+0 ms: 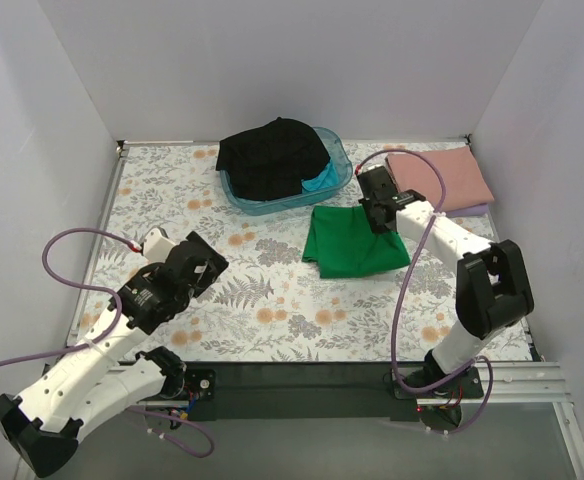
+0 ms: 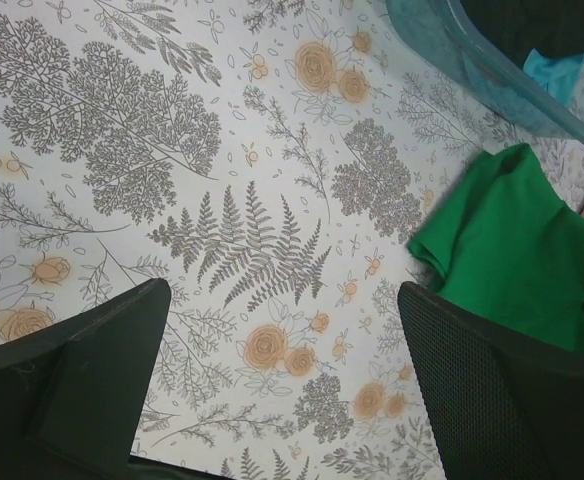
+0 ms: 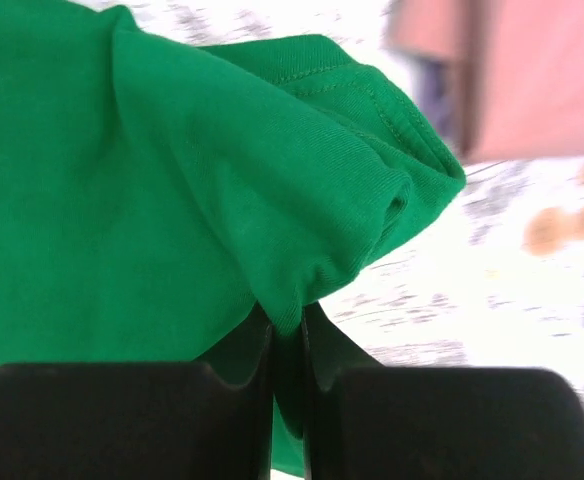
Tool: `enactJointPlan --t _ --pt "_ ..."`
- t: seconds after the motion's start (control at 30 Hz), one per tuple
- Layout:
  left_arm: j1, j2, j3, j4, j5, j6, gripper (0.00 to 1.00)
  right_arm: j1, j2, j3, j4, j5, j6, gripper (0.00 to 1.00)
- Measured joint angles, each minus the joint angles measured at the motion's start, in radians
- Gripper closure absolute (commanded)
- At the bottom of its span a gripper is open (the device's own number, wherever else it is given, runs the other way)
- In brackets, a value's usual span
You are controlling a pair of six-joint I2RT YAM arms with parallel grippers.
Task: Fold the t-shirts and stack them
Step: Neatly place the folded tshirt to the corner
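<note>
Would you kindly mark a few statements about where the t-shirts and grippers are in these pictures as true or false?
1. The right gripper is shut on a fold of the green t-shirt. True.
2. The left gripper holds the black t-shirt. False: it is open and empty over the table cover, and the black t-shirt lies in the blue tub.
3. The pink t-shirt lies folded near the far right corner. True.
4. The green t-shirt is inside the blue tub. False: it lies on the table cover, outside the tub.
</note>
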Motion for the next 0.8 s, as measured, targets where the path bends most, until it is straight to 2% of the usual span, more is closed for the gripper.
enactJointPlan --t 0.17,0.4,0.63,0.8 --pt "0.000 0.010 0.000 0.002 -0.033 -0.005 0.02 -0.085 0.100 0.168 -0.060 0.103 -0.235 0.99" --pt "0.000 0.048 0.000 0.002 -0.069 -0.016 0.02 -0.194 0.243 0.447 -0.050 0.218 -0.465 0.99" --pt "0.000 0.067 0.006 0.000 -0.098 -0.024 0.02 -0.211 0.347 0.649 -0.045 0.286 -0.618 0.99" --pt "0.000 0.071 0.006 -0.002 -0.113 -0.033 0.02 -0.211 0.367 0.704 -0.045 0.307 -0.655 0.99"
